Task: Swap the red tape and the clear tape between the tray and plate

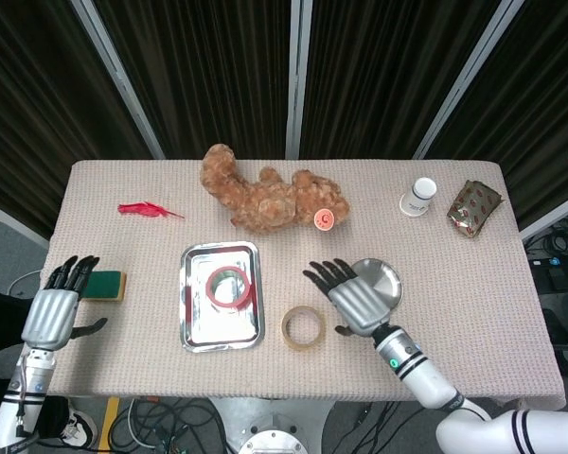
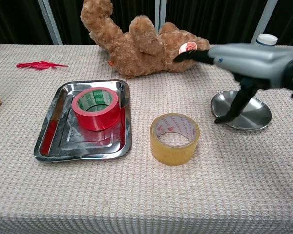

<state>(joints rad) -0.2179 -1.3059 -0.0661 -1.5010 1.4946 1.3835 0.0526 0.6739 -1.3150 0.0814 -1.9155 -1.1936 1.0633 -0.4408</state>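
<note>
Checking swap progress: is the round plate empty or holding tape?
Empty. The plate shows bare metal; the clear tape lies on the table beside it.

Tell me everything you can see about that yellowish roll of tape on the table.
The clear tape is a wide roll of glossy, see-through yellowish film wound on a pale cardboard core printed with small red marks. It lies flat, hole facing up, on the beige woven tablecloth, between the metal tray and the round metal plate. Nothing else touches it.

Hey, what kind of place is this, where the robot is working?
Probably a robot lab or test booth: black pleated curtains behind a cloth-covered table, loose cables on the floor, and assorted props like a brown teddy bear.
</note>
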